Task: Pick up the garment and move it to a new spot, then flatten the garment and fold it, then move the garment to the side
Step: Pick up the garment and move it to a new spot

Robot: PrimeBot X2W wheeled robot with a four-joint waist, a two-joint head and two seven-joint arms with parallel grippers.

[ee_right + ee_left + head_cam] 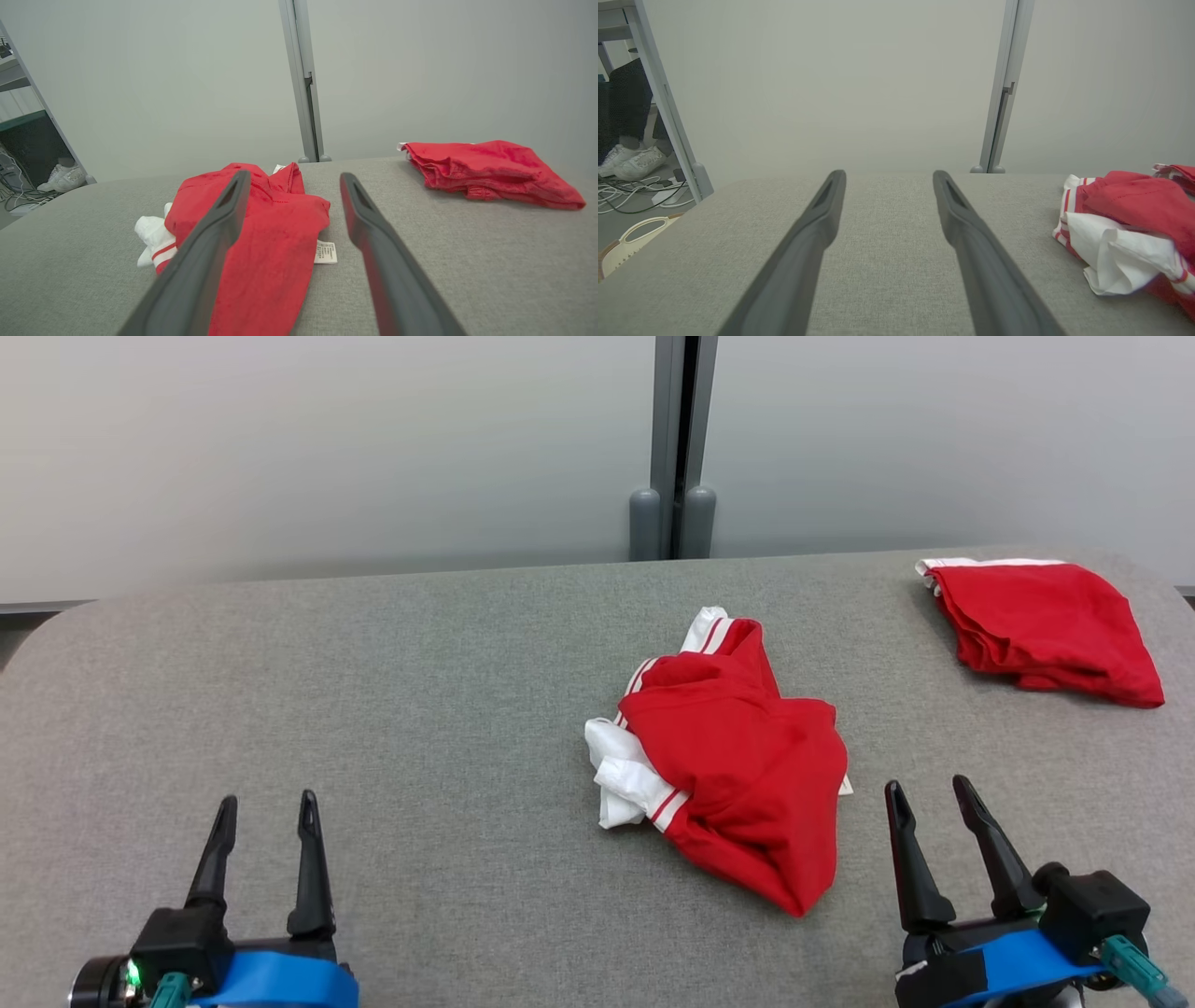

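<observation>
Currently: garment (738,775), red with white trim, crumpled centrally on desk (373,709), nearer the right arm, untouched. Jaws, both arms: wide, empty, likely readied for pickup. Folded red piece (1046,630) far right, probably set aside.

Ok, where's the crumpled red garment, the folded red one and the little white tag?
crumpled red garment (747,775): head view, its red middle.
folded red garment (1046,625): head view, its top layer.
white care label (325,252): right wrist view, label's centre.

Grey fabric table (373,709): crumpled red-white garment (738,775), folded red garment (1046,625).
</observation>
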